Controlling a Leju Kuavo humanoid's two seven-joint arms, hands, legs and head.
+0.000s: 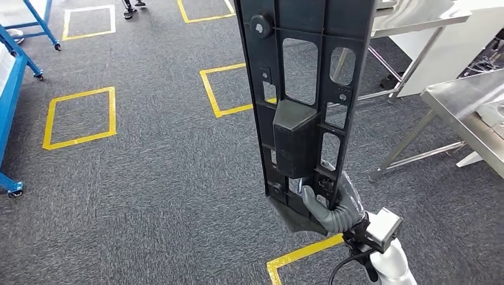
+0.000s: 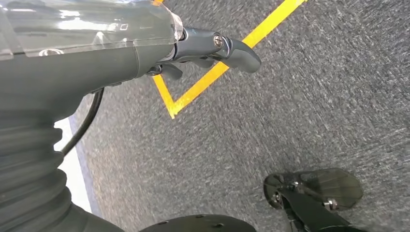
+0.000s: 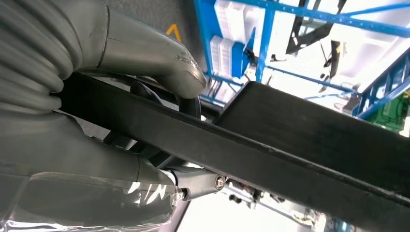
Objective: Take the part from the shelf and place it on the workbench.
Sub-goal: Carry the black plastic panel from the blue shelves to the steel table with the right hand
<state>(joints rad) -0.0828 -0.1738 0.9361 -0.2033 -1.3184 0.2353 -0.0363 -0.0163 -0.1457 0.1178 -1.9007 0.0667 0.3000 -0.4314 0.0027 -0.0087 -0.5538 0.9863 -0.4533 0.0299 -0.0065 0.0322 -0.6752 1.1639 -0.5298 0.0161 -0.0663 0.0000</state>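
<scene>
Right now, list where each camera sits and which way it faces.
Head view: high on the body, looking forward and down at grey carpet with yellow tape squares and a steel workbench; the right hand grips the black part upright.
Left wrist view: behind the hanging left hand, facing the carpet; its fingers hold nothing.
Right wrist view: behind the right hand, looking along the part toward a blue rack.
Shared: head and right wrist views both show the right hand gripping the part.
</scene>
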